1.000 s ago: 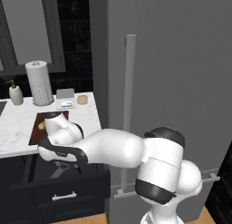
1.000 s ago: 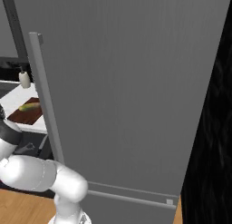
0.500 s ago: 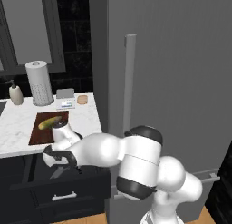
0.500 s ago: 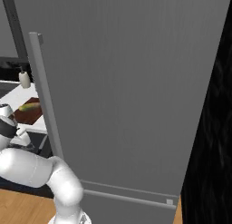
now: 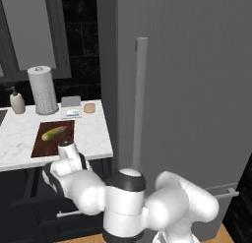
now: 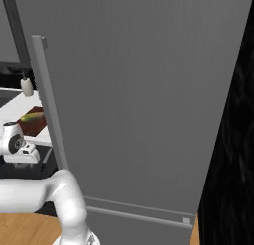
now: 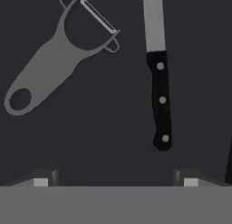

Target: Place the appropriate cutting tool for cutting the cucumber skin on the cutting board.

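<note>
The light-grey peeler lies on a dark surface in the hand view, its forked head toward the upper right and its handle toward the lower left. My gripper hovers above it, open, with nothing between the fingertips; the peeler is up and to the left of the gap. The dark reddish-brown cutting board lies on the white counter, and the yellow-green cucumber rests on it. The same cutting board and cucumber show at the left of the right base view. My hand hangs just in front of the counter's edge.
A long dark-handled knife lies right of the peeler. A paper towel roll, a soap bottle and a small grey box stand at the counter's back. The tall grey fridge with its vertical handle rises right of the counter.
My hand has come off the board and dropped in front of the counter's edge, uncovering the cucumber. The elbow has swung down and toward the camera.
</note>
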